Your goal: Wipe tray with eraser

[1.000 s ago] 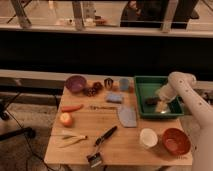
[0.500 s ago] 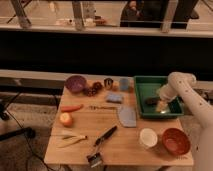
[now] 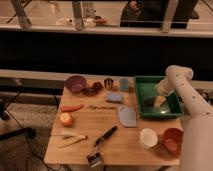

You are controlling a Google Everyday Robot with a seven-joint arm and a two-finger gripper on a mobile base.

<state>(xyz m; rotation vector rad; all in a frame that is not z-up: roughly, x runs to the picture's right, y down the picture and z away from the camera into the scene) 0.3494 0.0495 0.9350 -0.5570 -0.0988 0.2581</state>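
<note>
Glossy plastic tray (image 3: 141,107) (smooth gripper (image 3: 158,102) inside); matt wood table (image 3: 125,144).

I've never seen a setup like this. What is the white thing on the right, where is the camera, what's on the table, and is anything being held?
The white thing is a robot's arm, the only one it has, ending in a hand for grasping. There is a single camera, looking down at the table from in front; where it is mounted is not known. The hand is down inside the green tray, right at a small eraser. Whether it grips the eraser cannot be seen. Elsewhere on the table lie a purple bowl, an orange-red bowl, a white cup, a blue block, a carrot and a brush.
</note>
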